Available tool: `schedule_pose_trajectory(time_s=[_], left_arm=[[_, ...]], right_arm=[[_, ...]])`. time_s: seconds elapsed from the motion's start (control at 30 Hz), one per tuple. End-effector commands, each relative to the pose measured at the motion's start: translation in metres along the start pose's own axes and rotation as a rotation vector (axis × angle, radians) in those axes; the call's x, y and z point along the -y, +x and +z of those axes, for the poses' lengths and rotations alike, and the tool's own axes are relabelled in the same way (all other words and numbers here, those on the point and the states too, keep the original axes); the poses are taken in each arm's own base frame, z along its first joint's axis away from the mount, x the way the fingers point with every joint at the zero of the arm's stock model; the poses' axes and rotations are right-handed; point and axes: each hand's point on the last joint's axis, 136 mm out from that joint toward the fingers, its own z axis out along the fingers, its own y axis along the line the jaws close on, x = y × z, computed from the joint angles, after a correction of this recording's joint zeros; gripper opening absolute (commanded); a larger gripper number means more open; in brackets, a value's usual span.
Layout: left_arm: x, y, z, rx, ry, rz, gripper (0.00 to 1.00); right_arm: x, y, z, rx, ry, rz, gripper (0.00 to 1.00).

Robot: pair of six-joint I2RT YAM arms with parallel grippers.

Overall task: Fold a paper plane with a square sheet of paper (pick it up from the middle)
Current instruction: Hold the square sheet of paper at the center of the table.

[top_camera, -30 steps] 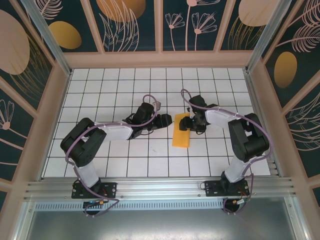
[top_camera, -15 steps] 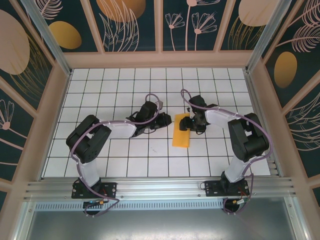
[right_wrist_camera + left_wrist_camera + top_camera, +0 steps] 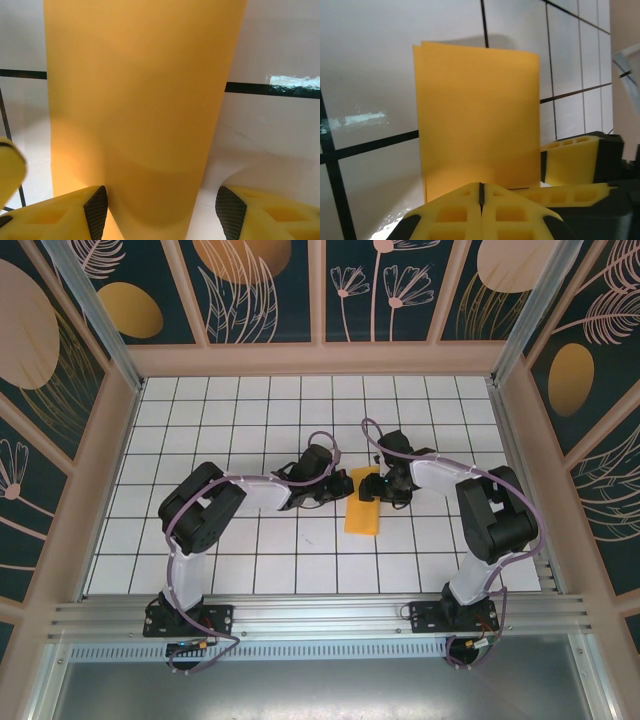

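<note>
Left fingers (image 3: 451, 215) and right fingers (image 3: 50, 220) crowd the square sheet of paper (image 3: 363, 516).

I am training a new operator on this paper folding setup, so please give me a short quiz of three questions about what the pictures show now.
1. True or false: the paper lies as one flat, unfolded square.
2. Which gripper is open? A) the left gripper B) the right gripper C) both
3. Fill in: the paper rests on the white tiled ____.

Key
1. False. It is folded into a narrow rectangle.
2. B. Its fingers stand apart, while the left gripper's fingers are pressed together.
3. table
</note>
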Motion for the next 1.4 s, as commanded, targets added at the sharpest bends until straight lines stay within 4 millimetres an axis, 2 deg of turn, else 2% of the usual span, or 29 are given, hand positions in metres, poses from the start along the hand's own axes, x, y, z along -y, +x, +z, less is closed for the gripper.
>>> schedule_pose_trajectory(time_s=[0.0, 0.4, 0.8, 0.93, 1.17, 1.27, 1.37], left_arm=[[-0.004, 0.006, 0.007, -0.033, -0.016, -0.027, 0.00], [-0.014, 0.015, 0.018, -0.075, -0.034, -0.032, 0.00], [-0.050, 0.028, 0.021, -0.114, -0.218, -0.017, 0.00], [-0.055, 0.032, 0.021, -0.121, -0.240, -0.017, 0.00], [-0.059, 0.034, 0.021, -0.125, -0.253, -0.014, 0.00], [-0.058, 0.033, 0.021, -0.123, -0.252, -0.014, 0.00], [-0.058, 0.034, 0.022, -0.127, -0.250, -0.013, 0.00]], right_arm=[[0.015, 0.012, 0.022, -0.046, 0.043, -0.001, 0.65], [0.015, 0.012, 0.023, -0.046, 0.042, 0.003, 0.65], [0.009, 0.003, 0.017, -0.022, 0.024, 0.004, 0.66], [-0.002, -0.011, 0.003, 0.029, -0.010, 0.006, 0.70], [-0.013, -0.037, -0.046, 0.172, -0.120, 0.062, 0.72], [-0.019, -0.037, -0.058, 0.192, -0.209, 0.082, 0.66], [-0.037, -0.032, -0.063, 0.179, -0.359, 0.077, 0.46]])
